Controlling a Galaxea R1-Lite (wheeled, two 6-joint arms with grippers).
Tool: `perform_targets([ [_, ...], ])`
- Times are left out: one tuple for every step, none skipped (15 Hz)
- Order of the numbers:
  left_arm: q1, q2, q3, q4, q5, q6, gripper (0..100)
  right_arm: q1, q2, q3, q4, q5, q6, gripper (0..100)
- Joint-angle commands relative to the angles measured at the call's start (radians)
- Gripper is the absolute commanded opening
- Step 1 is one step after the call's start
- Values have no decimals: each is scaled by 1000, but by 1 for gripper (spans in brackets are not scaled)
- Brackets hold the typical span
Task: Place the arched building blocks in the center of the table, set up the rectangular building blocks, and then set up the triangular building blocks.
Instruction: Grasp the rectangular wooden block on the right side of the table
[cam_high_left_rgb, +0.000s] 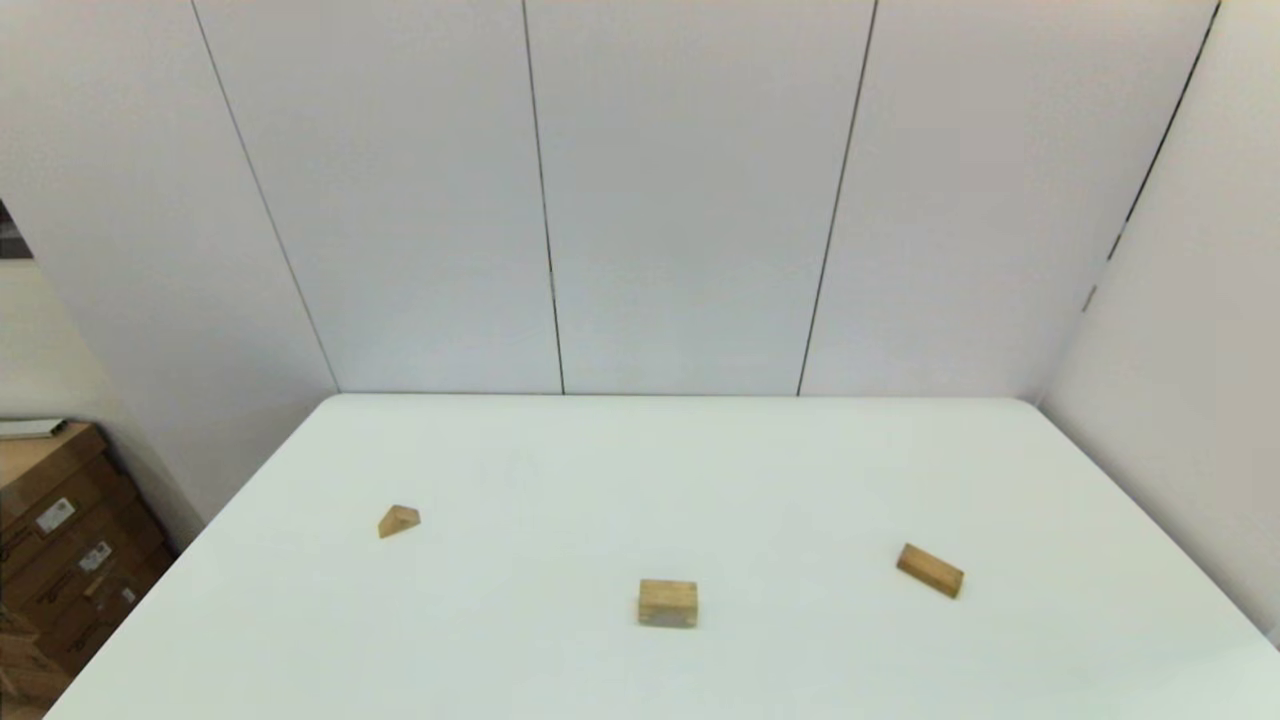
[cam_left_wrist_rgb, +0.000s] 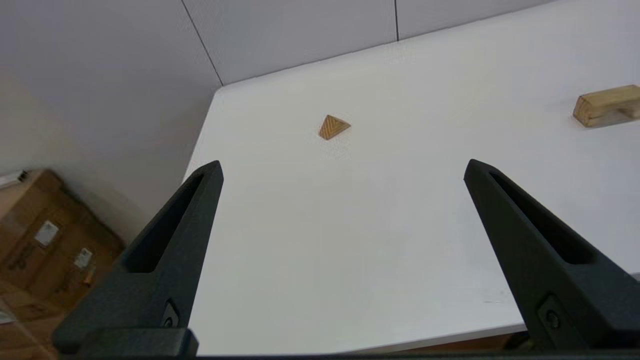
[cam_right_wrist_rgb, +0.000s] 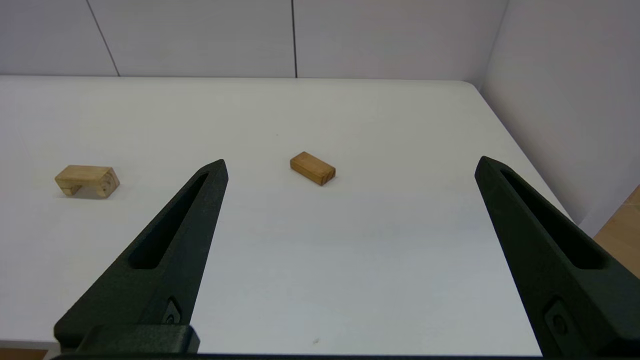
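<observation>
Three tan wooden blocks lie apart on the white table. The arched block sits near the front middle, its hollow facing down; it also shows in both wrist views. The rectangular block lies flat at the right. The small triangular block rests at the left. Neither arm shows in the head view. My left gripper hangs open above the table's near left edge, well short of the wedge. My right gripper is open too, back from the rectangular block, holding nothing.
Stacked cardboard boxes stand on the floor beyond the table's left edge. Grey wall panels close off the back and the right side of the table.
</observation>
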Motion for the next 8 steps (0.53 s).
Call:
perform_targets([
  [0,-18,15,-25,-3,-14,100,1,0,0,0,0,0,100],
  [0,-18,15,-25,-1,-25,100,1,0,0,0,0,0,100],
  [0,-18,15,-25,-1,-31,100,1,0,0,0,0,0,100],
  [0,-18,16,-25,7,-62,100,1,0,0,0,0,0,100],
  [0,-18,16,-25,13,-85,100,1,0,0,0,0,0,100],
  [0,-18,18,-25,13,-91,100,1,0,0,0,0,0,100],
  [0,-18,18,-25,13,-88,100,1,0,0,0,0,0,100],
  [0,-18,18,-25,13,-81,100,1,0,0,0,0,0,100],
])
